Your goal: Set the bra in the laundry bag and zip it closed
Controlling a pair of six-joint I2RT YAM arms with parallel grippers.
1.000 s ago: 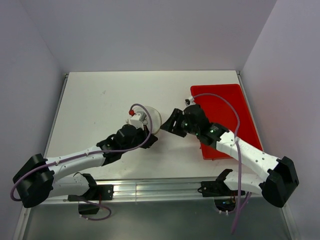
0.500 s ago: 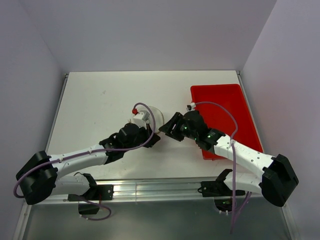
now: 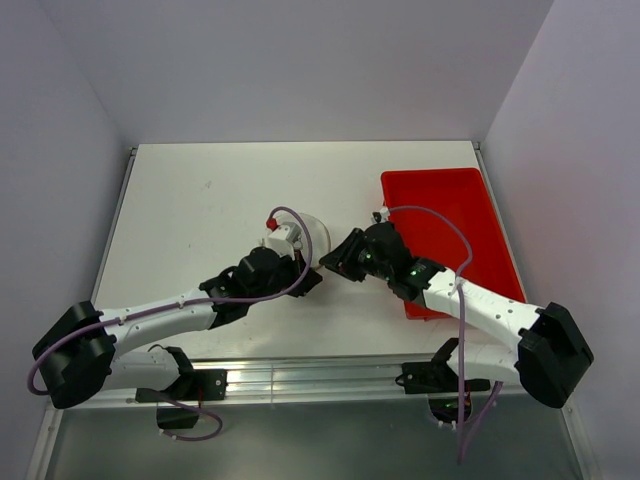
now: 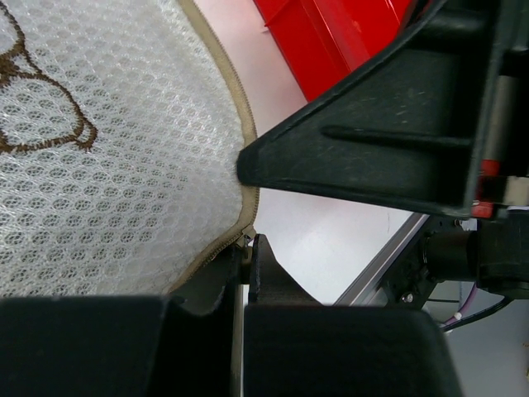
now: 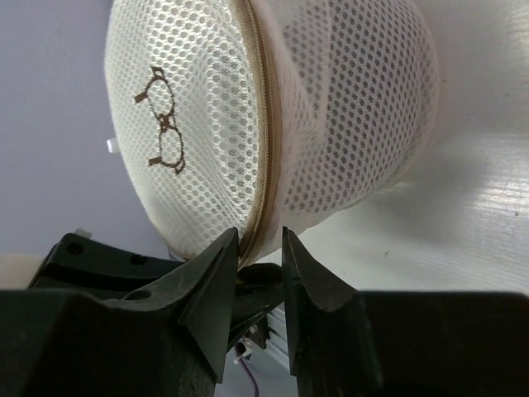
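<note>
The laundry bag (image 3: 308, 234) is a white mesh dome on the table between my two arms, with a tan zipper seam (image 5: 266, 141) running round it. My left gripper (image 4: 246, 245) is shut, pinching the zipper edge (image 4: 240, 116) at the bag's near rim. My right gripper (image 5: 260, 248) reaches in from the right. Its fingers (image 5: 216, 269) straddle the zipper seam at the bag's lower edge with a narrow gap; the left finger touches the seam. From above, both grippers meet at the bag's near-right side (image 3: 322, 268). The bra shows in no view.
The red tray (image 3: 450, 205) lies at the right, under my right arm. An embroidered brown motif (image 5: 164, 120) marks the mesh. The table's front metal rail (image 3: 300, 375) runs along the near edge. In the left wrist view, the right gripper's black body (image 4: 388, 132) is close above my left fingers.
My right gripper has stayed at the bag's edge and its jaws have narrowed around the zipper seam. The left gripper has stayed shut on the bag and shifted slightly.
</note>
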